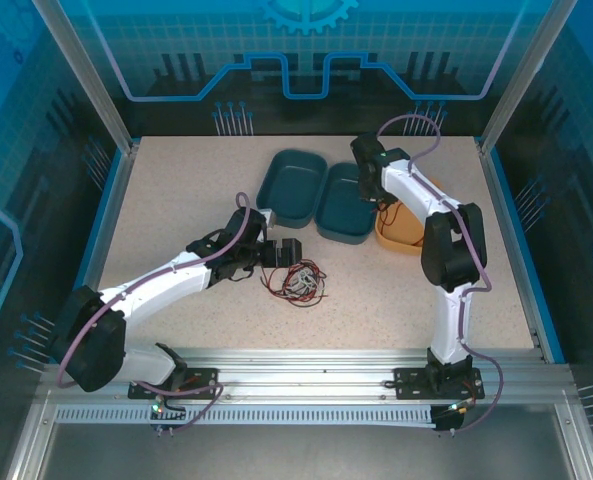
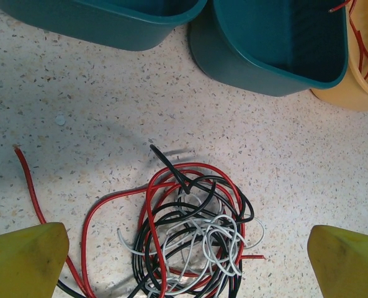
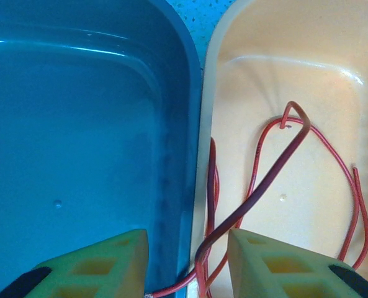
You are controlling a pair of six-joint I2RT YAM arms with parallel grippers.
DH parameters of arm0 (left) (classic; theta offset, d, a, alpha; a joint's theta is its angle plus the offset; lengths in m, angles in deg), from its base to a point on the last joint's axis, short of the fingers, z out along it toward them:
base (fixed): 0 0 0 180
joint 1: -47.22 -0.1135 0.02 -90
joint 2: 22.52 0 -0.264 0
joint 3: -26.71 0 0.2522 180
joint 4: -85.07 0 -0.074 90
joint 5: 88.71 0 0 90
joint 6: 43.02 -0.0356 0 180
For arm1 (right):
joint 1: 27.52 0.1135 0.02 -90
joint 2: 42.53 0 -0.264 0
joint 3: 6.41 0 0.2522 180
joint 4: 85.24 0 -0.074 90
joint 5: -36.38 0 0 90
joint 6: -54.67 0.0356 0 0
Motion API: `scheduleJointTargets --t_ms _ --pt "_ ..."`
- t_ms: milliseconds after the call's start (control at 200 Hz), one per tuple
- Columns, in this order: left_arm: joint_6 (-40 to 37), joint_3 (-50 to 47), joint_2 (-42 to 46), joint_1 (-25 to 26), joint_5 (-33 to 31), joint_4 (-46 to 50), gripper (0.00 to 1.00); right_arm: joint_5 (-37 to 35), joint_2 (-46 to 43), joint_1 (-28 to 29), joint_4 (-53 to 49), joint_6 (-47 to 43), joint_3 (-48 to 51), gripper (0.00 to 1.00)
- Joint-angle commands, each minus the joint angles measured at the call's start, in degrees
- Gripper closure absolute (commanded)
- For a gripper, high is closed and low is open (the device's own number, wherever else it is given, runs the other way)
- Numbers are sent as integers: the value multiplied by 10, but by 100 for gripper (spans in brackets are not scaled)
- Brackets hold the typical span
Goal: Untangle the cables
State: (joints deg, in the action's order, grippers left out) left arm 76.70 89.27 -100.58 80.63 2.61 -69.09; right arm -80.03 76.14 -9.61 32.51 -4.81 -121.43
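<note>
Right wrist view: a red cable [image 3: 260,186] was seen lying in the yellow tray [image 3: 283,68] just ahead of the right gripper [image 3: 187,264]. One strand rose from the tray and passed through the gap between the fingers. The jaws were still apart, far wider than the wire, so nothing was clamped. A teal tray [image 3: 78,136] was set against the yellow one, ahead and to the left of the fingers.

The left gripper [image 2: 185,254] was spread fully wide, empty, above the tangle of cables [image 2: 196,230]. This red, black and white knot lay on the table [image 2: 97,112] between the fingers.

The step in hand was judged to be the grasp of one sorted wire, with the knot not yet worked. The next move would call for a single strand to be pinched, perhaps the black end [image 2: 165,161] sticking out ahead of the knot.

The near side of the tangle was cut off by the frame edge. A loose red run [image 2: 31,186] was lost behind the left finger. Which wire crossed over which could not be made out.
</note>
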Motion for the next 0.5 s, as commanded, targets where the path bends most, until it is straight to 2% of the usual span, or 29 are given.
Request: scheduleJointTargets --t_ms 0,230,385,495 --pt "2 -6 -8 -6 -4 -8 1 0 0 -14 -4 12 10 62" --pt "4 -4 -14 -6 0 -10 1 19 4 -20 4 6 20 68" --pt "4 -5 -14 -6 0 -10 1 21 1 -22 5 7 21 82" --pt "5 -4 -14 -6 0 -10 1 26 -1 -26 8 7 24 86"
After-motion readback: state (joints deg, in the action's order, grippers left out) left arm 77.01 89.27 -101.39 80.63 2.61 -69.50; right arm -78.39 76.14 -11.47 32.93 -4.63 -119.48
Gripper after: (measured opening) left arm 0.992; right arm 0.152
